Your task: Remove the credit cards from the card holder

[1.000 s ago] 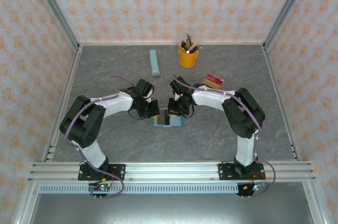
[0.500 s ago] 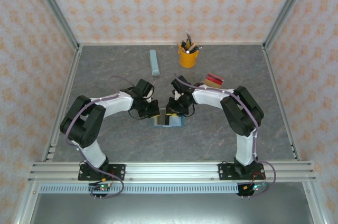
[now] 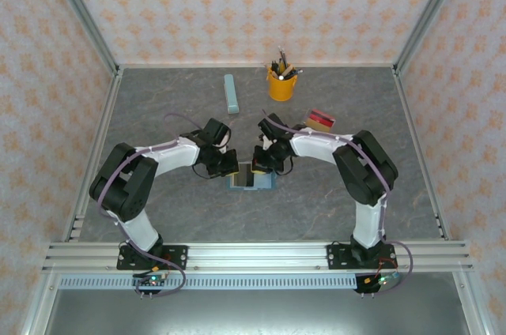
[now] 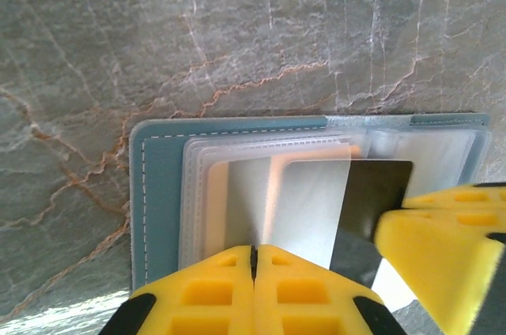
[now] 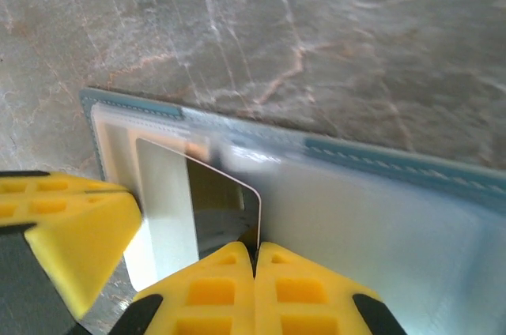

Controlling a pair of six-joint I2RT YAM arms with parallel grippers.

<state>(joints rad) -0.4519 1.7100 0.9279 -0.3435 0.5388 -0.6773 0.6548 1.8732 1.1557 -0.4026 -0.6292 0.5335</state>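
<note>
The step in hand is drawing one card out of the open card holder, which lies flat on the bench between the two arms, near the middle. The right gripper has its fingers pressed together on the edge of a dark card that stands partly out of its clear pocket. The left gripper is likewise closed tight, seemingly on a clear pocket leaf on the holder's left part, which I judge is there to keep the case from travelling with the card. A small stack of cards, red and tan, lies well apart towards the right rear of the bench, so the job looks partly done. The next move calls for the right arm to slide the card straight along its pocket and clear of it while the left holds firm. A slanted pull could jam the card or lift the whole case. The overhead view gives the layout and the stack but hides the grips under the wrists. The left wrist view shows how far the dark card overhangs the pockets and further pale cards beneath. The right wrist view shows the card's rounded corner and its edge entering the seam between the fingers.
</note>
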